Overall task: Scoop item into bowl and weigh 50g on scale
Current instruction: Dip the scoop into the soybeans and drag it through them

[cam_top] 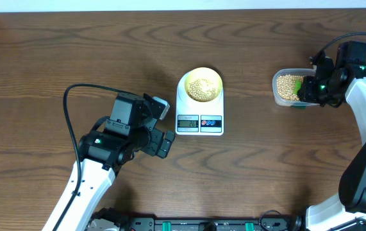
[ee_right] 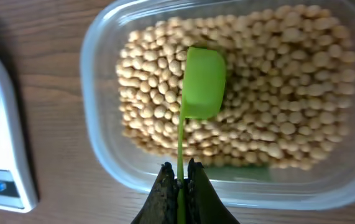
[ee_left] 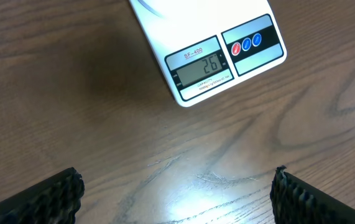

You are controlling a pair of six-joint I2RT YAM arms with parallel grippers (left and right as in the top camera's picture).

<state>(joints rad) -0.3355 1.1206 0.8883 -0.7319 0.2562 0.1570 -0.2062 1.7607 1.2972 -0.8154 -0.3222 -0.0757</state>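
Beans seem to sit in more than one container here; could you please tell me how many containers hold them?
2. One is the yellow bowl on the scale, mid-table; the other is the clear tub on the right, where the right gripper holds a green scoop.

- A robot lab bench is showing: two cabled arms [cam_top: 86,173] are standing at a wood-grain table [cam_top: 41,51].
- A kitchen scale [cam_top: 199,122] is sitting just ahead of the left gripper [ee_left: 177,193].
- A plastic tub [ee_right: 99,143] of beans [ee_right: 276,93] is lying under the green scoop [ee_right: 202,81].
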